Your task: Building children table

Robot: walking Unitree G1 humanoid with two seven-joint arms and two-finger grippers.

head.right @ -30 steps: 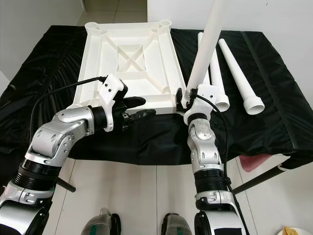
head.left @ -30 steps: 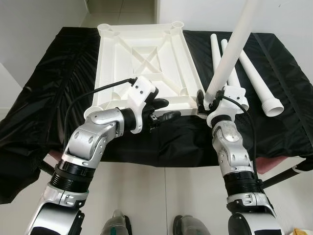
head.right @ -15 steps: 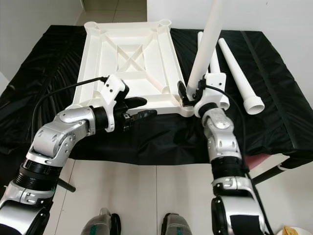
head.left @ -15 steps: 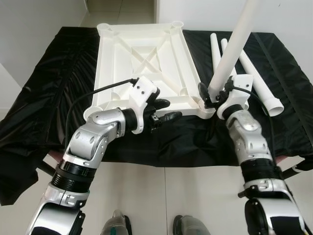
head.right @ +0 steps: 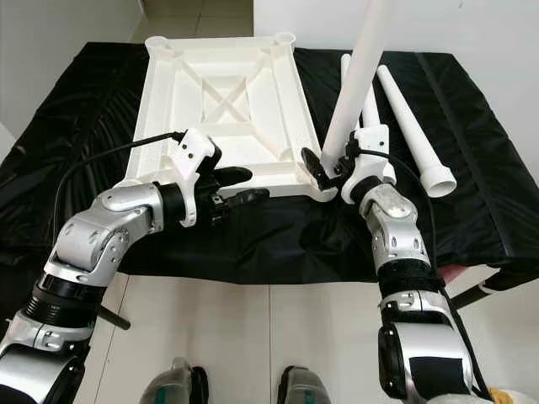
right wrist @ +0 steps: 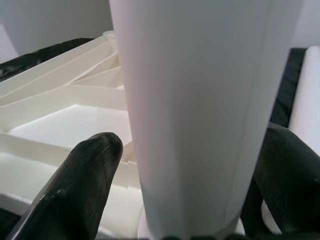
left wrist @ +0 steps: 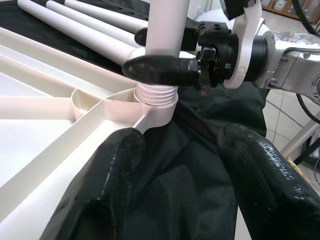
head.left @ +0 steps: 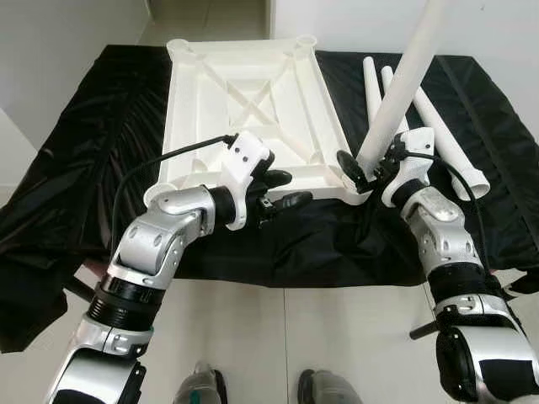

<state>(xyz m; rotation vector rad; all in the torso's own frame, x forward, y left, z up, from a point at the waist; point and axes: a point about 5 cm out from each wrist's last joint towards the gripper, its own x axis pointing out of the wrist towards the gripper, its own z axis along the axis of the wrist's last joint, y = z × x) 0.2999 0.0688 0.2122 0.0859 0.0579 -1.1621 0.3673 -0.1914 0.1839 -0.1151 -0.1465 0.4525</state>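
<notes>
Right arm swung outward; right gripper (head.left: 368, 172) open around long white plastic leg (head.left: 396, 101) in upturned white ribbed plastic tabletop (head.left: 244, 93)'s near corner socket (left wrist: 152, 102), left gripper (head.left: 282, 189) open and empty beside it — next, twist threads home.

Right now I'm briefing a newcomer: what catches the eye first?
The tall white leg stands in the near right corner socket of the upturned white tabletop, between the right pincer's open fingers. The left pincer, open, hovers at the tabletop's near edge.

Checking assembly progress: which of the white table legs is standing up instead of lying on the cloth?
The leg between the right gripper's open fingers, its threaded end at the tabletop's near-right corner socket; the other legs lie flat.
</notes>
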